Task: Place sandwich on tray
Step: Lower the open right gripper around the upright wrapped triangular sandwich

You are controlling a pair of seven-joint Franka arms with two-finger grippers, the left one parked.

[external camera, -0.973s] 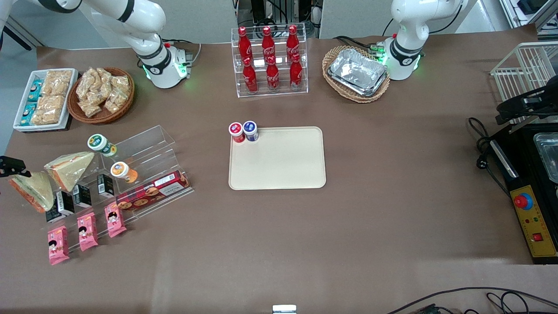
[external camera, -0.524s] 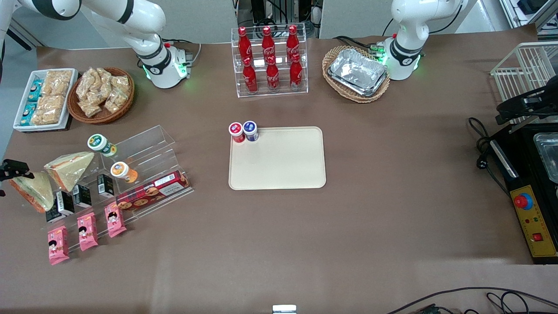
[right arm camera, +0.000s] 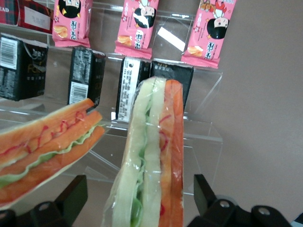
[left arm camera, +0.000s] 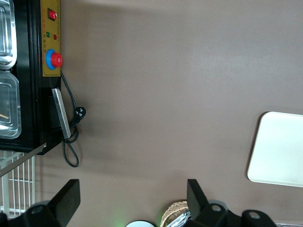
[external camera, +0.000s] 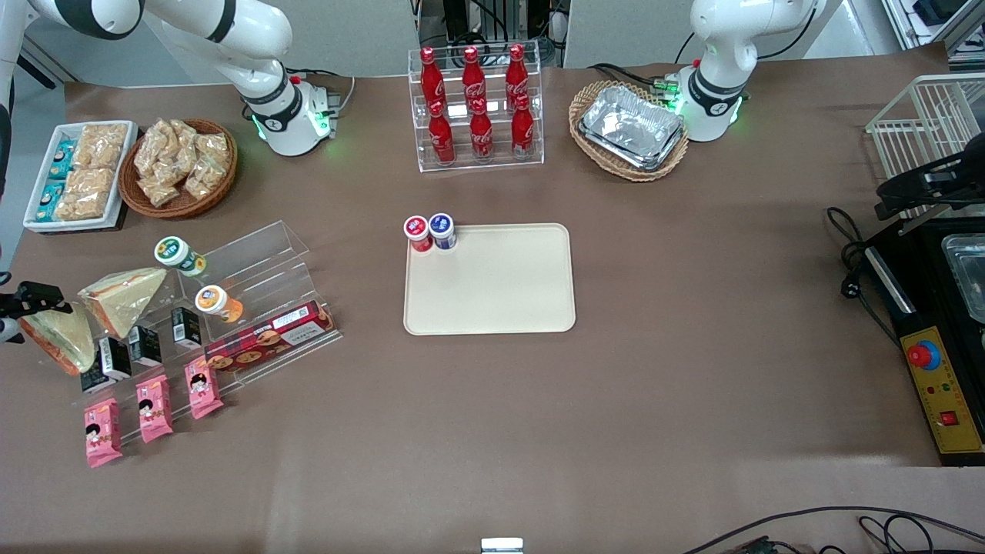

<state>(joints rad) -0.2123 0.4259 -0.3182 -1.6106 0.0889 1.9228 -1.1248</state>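
The sandwich (external camera: 60,338) is a wrapped wedge with pale greenish bread and an orange-red edge. It leans on the clear acrylic rack (external camera: 231,285) at the working arm's end of the table. My gripper (external camera: 27,309) hangs over it, open. In the right wrist view the sandwich (right arm camera: 151,156) stands edge-up between the two fingers (right arm camera: 71,194), with a gap on each side of my gripper (right arm camera: 139,201). The cream tray (external camera: 500,292) lies flat at the table's middle, and its corner shows as the tray (left arm camera: 279,151) in the left wrist view.
A second, tanner wedge (external camera: 123,296) leans beside the sandwich. Black cartons (external camera: 115,355), pink snack packs (external camera: 154,408), a biscuit box (external camera: 269,338) and two small cups (external camera: 179,254) fill the rack. Two capped cups (external camera: 429,231) stand on the tray's corner. Cola bottles (external camera: 475,108) stand farther back.
My gripper has edged inward from the table's end and come down, still above the sandwich. The sandwich and everything else stay where they were.
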